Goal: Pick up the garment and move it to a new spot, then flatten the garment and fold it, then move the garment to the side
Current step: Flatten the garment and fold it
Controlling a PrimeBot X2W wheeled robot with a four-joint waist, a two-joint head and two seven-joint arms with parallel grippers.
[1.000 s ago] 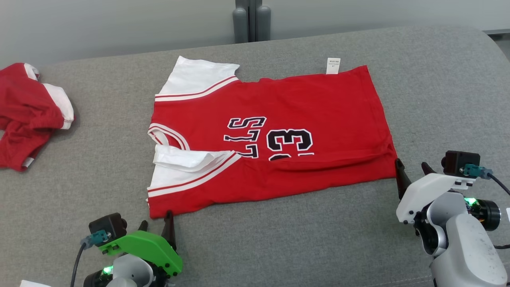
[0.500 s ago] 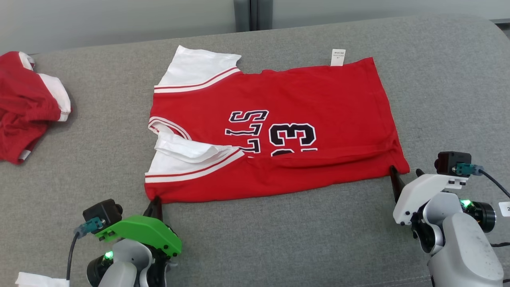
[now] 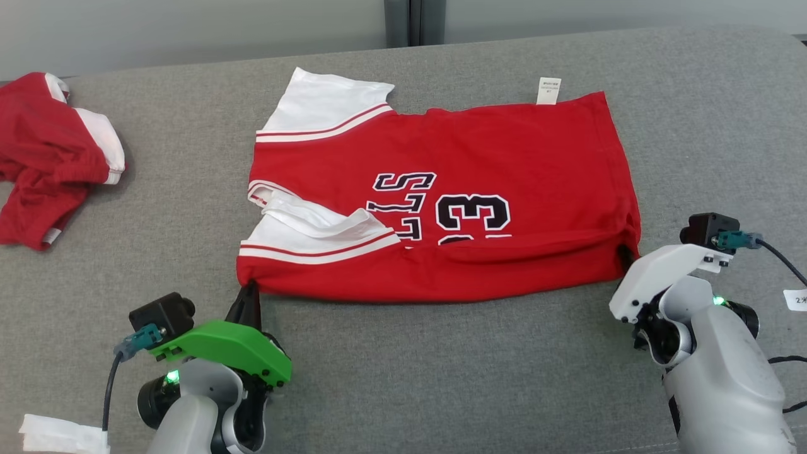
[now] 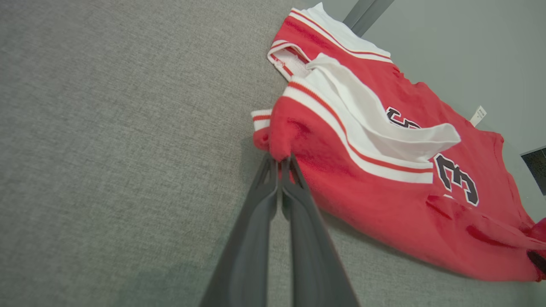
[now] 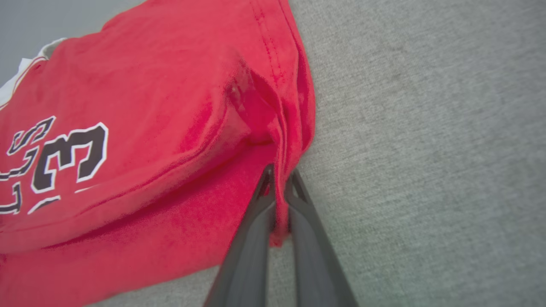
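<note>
The garment (image 3: 479,170) is a red jersey with white sleeves and black number print, spread sideways on the grey cushion (image 3: 441,378). My left gripper (image 3: 247,291) is shut on its near left corner, at the shoulder by the white-striped sleeve (image 4: 362,140). In the left wrist view the fingers (image 4: 273,200) pinch a bunched red tip of the garment (image 4: 384,200). My right gripper (image 3: 624,255) is shut on the near right hem corner. The right wrist view has red cloth of the garment (image 5: 149,128) pressed between the two dark fingers (image 5: 260,217). The near edge is lifted and rumpled.
A second red and white garment (image 3: 44,164) lies crumpled at the far left of the cushion. A white scrap (image 3: 60,434) lies at the bottom left edge. A white tag (image 3: 795,299) sits beside the right arm. A grey wall runs behind.
Both grippers closed on the garment's near corners, left first, then right. The near edge has lifted and shifted away from me. The camera moved a little.
</note>
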